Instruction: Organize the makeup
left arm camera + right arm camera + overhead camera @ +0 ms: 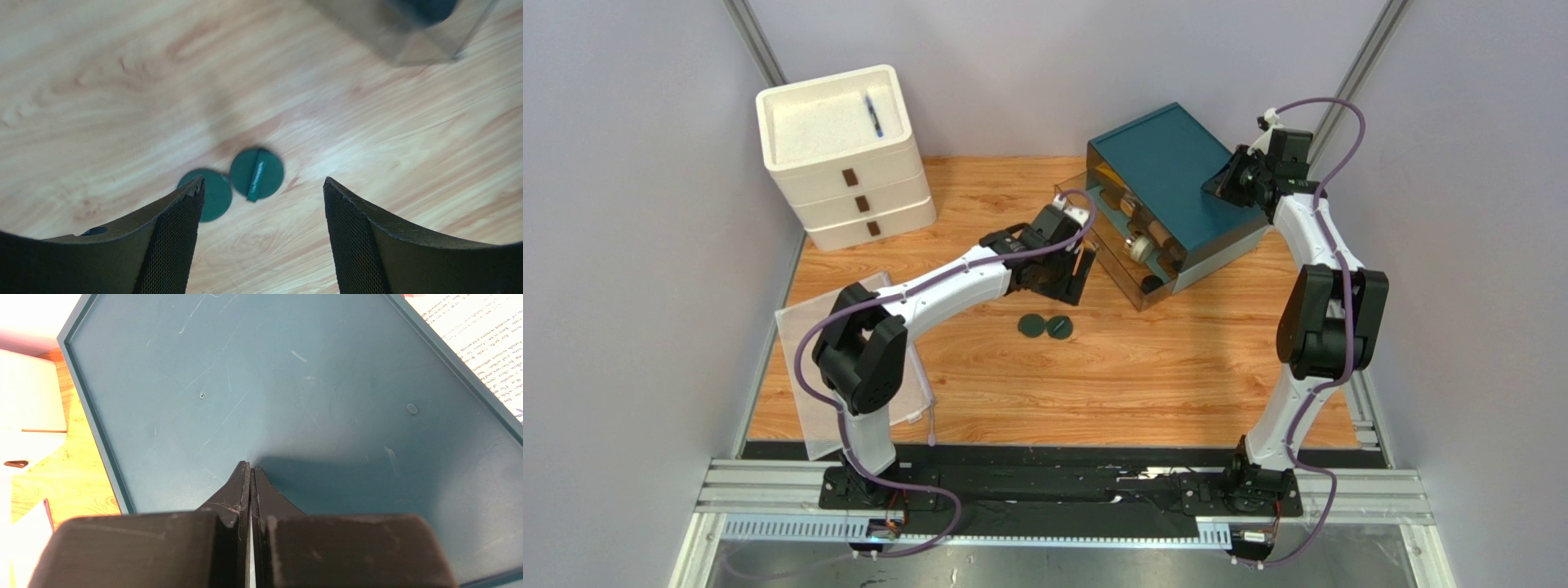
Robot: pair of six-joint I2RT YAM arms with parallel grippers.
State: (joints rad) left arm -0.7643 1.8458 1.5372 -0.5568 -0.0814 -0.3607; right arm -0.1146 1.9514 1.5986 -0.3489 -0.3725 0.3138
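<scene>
Two fingers of the left gripper (264, 184) stand wide apart with nothing between them, hanging over the wooden table (123, 92). Seen from above, the dark green compacts (1031, 326) lie side by side on the wood at the gripper's 7 o'clock, edges touching. At its 2 o'clock sits the teal organizer (1167, 153) — a clear drawer (1112, 263) pulled out, with bottles and jars (1140, 246) inside. The right gripper (250, 468) is pressed together, empty, over the organizer's top.
</scene>
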